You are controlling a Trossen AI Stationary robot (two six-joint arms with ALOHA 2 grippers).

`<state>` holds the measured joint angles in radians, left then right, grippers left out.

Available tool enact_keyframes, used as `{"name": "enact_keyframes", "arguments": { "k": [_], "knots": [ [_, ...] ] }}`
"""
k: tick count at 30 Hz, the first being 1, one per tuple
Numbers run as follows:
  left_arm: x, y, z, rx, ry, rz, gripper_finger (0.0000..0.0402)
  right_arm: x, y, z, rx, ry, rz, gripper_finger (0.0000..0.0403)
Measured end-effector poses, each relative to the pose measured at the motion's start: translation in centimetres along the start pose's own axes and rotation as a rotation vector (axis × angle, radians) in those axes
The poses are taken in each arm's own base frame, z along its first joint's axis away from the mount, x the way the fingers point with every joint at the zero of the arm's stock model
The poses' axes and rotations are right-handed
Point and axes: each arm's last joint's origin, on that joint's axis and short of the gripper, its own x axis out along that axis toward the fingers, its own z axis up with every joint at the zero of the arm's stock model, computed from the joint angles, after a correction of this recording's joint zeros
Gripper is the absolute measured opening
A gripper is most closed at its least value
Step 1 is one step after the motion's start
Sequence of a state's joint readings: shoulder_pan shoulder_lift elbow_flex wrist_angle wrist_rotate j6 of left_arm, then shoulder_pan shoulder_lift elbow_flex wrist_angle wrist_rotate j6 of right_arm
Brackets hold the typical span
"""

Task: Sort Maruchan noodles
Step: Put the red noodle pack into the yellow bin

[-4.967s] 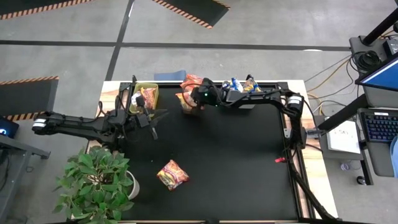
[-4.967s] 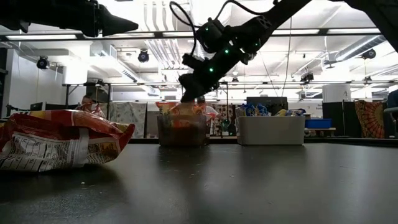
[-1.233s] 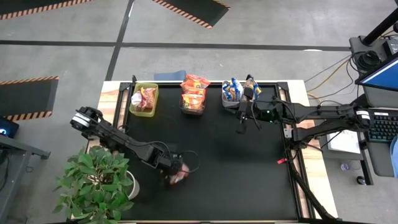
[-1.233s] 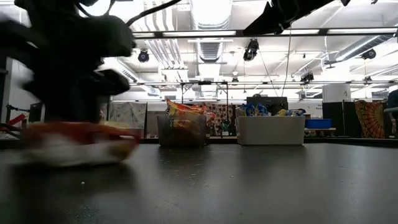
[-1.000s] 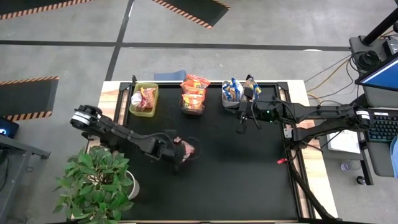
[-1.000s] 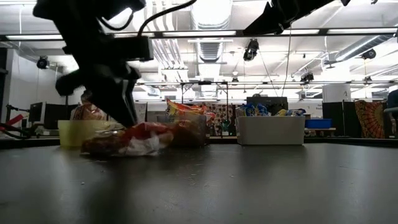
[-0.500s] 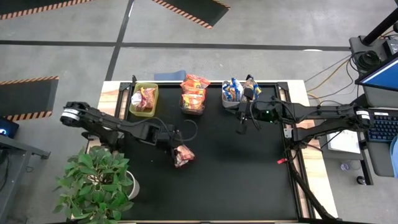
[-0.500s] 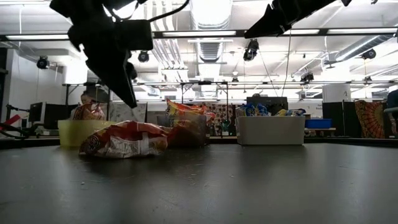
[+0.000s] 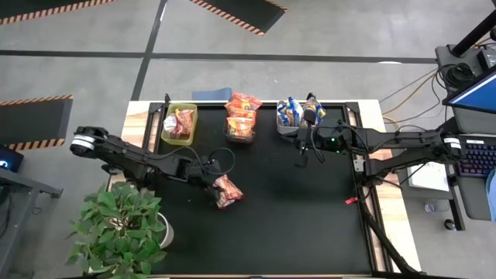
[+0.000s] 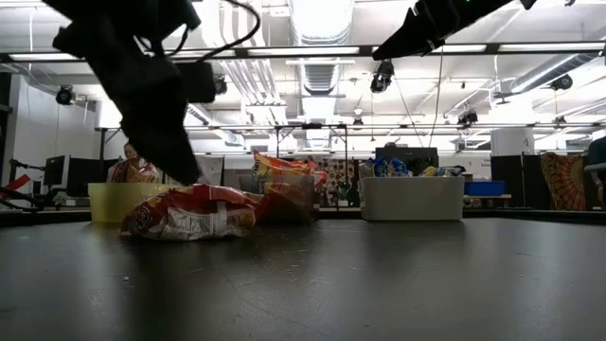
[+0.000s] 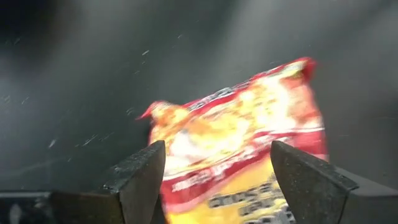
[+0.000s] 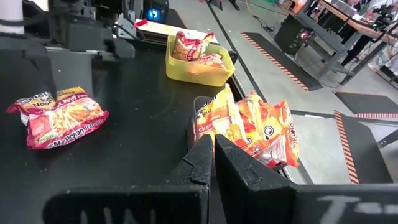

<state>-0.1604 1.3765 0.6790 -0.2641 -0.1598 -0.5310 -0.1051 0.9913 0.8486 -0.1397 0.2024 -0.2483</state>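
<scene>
One orange-red Maruchan noodle packet (image 9: 226,191) (image 11: 242,149) lies flat on the black table, left of centre. My left gripper (image 9: 207,181) (image 11: 217,149) is open just to its left and a little above it, one finger on either side of the packet's near end, touching nothing that I can see. My right gripper (image 12: 213,152) (image 9: 301,155) hangs shut and empty, high over the far right of the table. More packets fill a yellow bin (image 9: 194,128), a dark mesh bin (image 9: 240,139) and a white bin (image 9: 287,129) along the far edge.
A potted plant (image 9: 120,229) stands off the table's near left corner, under my left arm. A small red object (image 9: 349,199) lies at the right edge. The mat between the loose packet and the bins holds nothing else.
My left gripper slid the packet toward the far edge, then opened and let go. It rose a little and drew back toward the table's left edge, rolling as it went. The packet stays flat where it was left.
</scene>
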Motion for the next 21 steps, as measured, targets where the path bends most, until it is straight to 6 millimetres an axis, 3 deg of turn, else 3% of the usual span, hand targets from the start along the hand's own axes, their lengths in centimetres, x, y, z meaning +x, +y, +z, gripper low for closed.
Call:
{"name": "enact_keyframes", "arguments": {
  "k": [12, 21],
  "knots": [
    [1.8, 1.5, -3.1, -0.137, -0.081, -0.037, 0.0252, 0.0, 0.0, 0.0, 0.001, 0.0, 0.0, 0.0009],
    [2.0, 1.6, -3.4, -0.128, -0.086, -0.059, 0.0173, 0.0, 0.0, 0.0, 0.001, -0.003, -0.001, 0.0009]
  ]
}}
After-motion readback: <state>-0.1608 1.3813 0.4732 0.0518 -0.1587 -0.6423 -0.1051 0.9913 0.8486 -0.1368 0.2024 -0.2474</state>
